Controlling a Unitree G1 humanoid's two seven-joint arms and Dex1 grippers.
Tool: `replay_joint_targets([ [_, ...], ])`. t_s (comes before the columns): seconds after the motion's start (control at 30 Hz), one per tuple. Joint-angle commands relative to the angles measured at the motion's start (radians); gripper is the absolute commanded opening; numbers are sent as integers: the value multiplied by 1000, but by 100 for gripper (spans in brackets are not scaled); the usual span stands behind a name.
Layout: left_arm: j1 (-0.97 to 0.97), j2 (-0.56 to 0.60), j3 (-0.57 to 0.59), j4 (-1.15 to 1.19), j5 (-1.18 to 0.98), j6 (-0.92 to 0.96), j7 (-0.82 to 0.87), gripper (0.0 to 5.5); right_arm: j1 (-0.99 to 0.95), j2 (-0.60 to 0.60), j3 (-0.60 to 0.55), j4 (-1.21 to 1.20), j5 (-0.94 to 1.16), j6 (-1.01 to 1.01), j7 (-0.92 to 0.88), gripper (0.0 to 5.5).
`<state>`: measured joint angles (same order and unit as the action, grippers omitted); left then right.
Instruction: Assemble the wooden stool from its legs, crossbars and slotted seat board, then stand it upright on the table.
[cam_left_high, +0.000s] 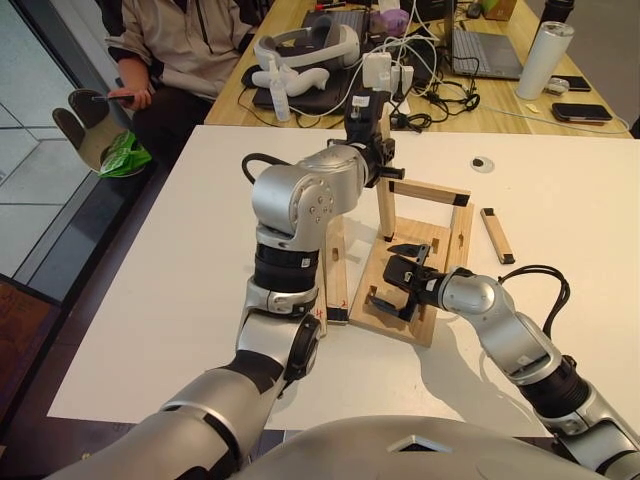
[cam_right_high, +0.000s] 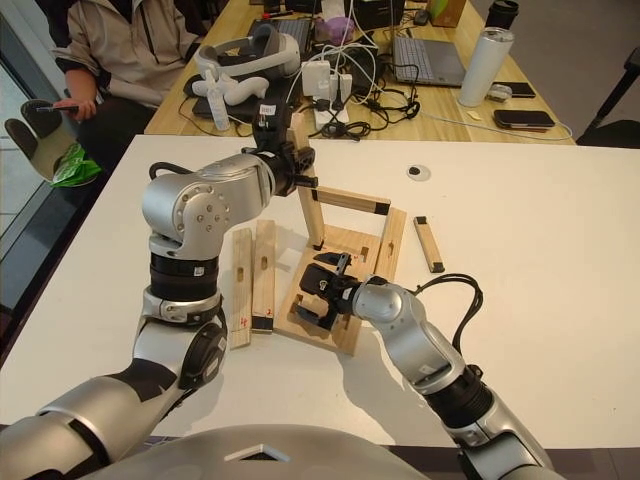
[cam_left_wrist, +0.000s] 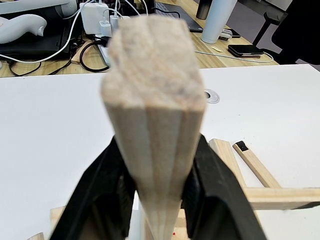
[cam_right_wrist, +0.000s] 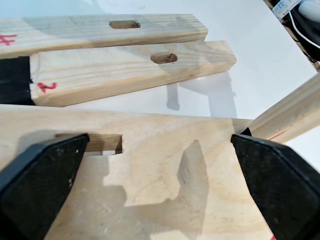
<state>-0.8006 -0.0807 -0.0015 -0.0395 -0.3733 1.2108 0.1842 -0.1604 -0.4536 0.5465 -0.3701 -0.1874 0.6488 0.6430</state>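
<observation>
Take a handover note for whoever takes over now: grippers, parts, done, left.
Left gripper: shut on the top of an upright leg. Right gripper: open over the seat board, flat on the table. Done: the held leg stands on the board, with a crossbar joined to it. Left: two loose legs beside the board on the robot's left, one loose leg and one loose crossbar on its right; then stand the stool upright.
</observation>
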Motion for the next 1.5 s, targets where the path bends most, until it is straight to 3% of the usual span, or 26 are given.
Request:
replay_joint_targets([
  [0.03, 63, 13, -18, -4, 45, 72, 5, 102, 18, -56, 3, 19, -33, 45, 8, 540],
  [0.7, 63, -7, -31, -51, 86, 8, -12, 102, 22, -63, 17, 29, -36, 40, 0, 540],
  [0.9, 72, 3, -42, -44, 104, 9, -20, 102, 8, -112, 87, 61, -67, 47, 48, 540],
  [1.0, 74, 6, -44, -33, 110, 7, -23, 102, -26, -82, 87, 120, -64, 83, 33, 540],
  [1.13, 84, 12, -41, -31, 120, 11, -28, 102, -35, 6, -9, 106, 17, 178, 2, 540],
  [1.33, 102, 10, -37, -31, 129, 12, -27, 102, 8, 146, -266, -72, 246, 476, -7, 540],
  [1.5, 109, 12, -41, -21, 133, 10, -29, 102, -33, 230, -429, -70, 355, 651, -56, 540],
])
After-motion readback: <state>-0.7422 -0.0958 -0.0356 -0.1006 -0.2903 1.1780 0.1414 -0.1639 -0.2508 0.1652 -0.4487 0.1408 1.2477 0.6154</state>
